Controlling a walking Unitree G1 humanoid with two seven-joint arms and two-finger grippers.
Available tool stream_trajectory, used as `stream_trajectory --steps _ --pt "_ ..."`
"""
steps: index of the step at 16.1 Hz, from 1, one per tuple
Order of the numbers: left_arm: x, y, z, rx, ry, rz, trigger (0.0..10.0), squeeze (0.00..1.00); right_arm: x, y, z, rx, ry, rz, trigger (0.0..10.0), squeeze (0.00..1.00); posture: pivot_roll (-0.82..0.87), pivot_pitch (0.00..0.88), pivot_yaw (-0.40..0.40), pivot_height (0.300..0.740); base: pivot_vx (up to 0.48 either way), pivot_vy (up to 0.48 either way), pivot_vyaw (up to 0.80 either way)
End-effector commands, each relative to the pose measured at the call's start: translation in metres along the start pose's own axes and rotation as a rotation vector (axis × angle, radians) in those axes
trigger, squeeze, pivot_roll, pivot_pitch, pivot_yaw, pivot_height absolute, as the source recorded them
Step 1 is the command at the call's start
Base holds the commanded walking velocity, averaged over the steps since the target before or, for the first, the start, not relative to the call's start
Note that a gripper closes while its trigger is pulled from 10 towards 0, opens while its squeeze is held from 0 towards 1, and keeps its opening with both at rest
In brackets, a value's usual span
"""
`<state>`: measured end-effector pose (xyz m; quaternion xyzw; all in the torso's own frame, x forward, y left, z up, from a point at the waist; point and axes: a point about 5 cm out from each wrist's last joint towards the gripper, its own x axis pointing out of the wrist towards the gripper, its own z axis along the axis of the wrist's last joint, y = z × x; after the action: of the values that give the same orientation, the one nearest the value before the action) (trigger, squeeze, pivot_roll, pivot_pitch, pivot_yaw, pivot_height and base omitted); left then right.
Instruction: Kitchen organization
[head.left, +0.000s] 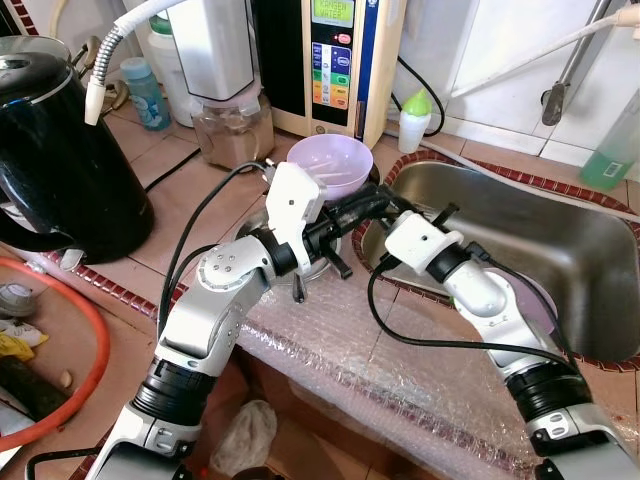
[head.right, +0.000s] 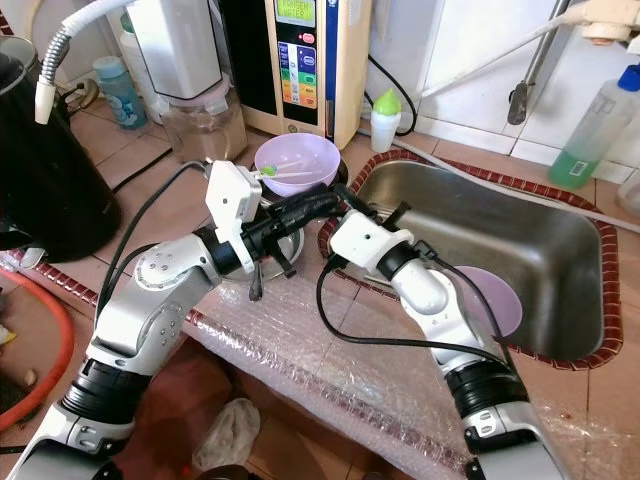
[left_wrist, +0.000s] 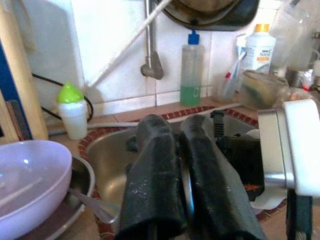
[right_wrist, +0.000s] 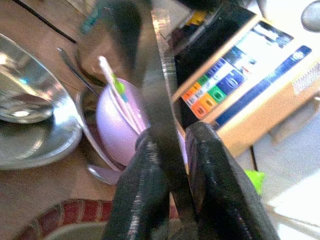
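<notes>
My left gripper (head.left: 383, 206) and right gripper (right_wrist: 175, 136) meet at the left rim of the steel sink (head.left: 580, 235). Both are shut on one flat, thin metal utensil (right_wrist: 156, 85), each at one end; what kind of utensil it is I cannot tell. Just behind them a purple bowl (head.left: 328, 163) holding chopsticks rests in a steel dish (right_wrist: 87, 125), with a shallow steel plate (right_wrist: 30, 125) and a spoon beside it. A purple plate (head.right: 497, 300) lies in the sink, partly behind my right arm.
A black kettle (head.left: 55, 150) stands at the left. A water machine (head.left: 335, 60), a glass jar (head.left: 232, 128) and a green-capped bottle (head.left: 414, 112) line the back wall. Green soap (head.left: 612, 150) is behind the sink. Bubble wrap (head.left: 400, 375) covers the counter's front edge.
</notes>
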<state>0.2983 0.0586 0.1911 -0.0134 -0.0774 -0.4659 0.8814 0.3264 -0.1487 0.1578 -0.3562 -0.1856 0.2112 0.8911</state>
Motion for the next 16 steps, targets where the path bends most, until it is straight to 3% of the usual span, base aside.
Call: stream_trajectory --steps 1,5,8,14,15,16 --pt "-0.011 0.01 -0.015 -0.015 0.068 0.061 10.0 1.0 -0.001 -0.036 -0.003 0.005 0.016 -0.157 0.0 0.0 -0.01 0.0 0.08 0.74 0.0 0.0 0.0" --pt "-0.013 0.005 -0.015 0.042 0.057 0.062 10.0 1.0 0.001 -0.043 -0.012 -0.048 0.052 -0.143 0.0 0.0 -0.01 0.0 0.072 0.74 0.0 0.0 0.0" --pt "-0.019 0.002 -0.018 0.079 0.069 0.057 10.0 1.0 0.001 -0.046 -0.028 -0.026 0.137 -0.155 0.0 0.0 0.0 0.0 0.07 0.74 0.0 0.0 0.0" --pt "-0.045 -0.004 -0.03 0.118 0.162 0.038 10.0 1.0 -0.016 -0.026 -0.08 0.276 0.468 -0.209 0.0 0.0 0.03 0.0 0.068 0.74 0.0 0.0 0.0" --pt "-0.05 -0.003 -0.032 0.129 0.186 0.038 10.0 1.0 -0.021 -0.021 -0.089 0.33 0.54 -0.218 5.7 0.0 0.03 0.0 0.07 0.74 0.0 0.0 0.0" --pt "-0.055 -0.001 -0.033 0.134 0.2 0.046 10.0 1.0 -0.026 -0.016 -0.097 0.367 0.609 -0.215 9.5 0.0 0.03 0.0 0.07 0.74 0.0 0.0 0.0"
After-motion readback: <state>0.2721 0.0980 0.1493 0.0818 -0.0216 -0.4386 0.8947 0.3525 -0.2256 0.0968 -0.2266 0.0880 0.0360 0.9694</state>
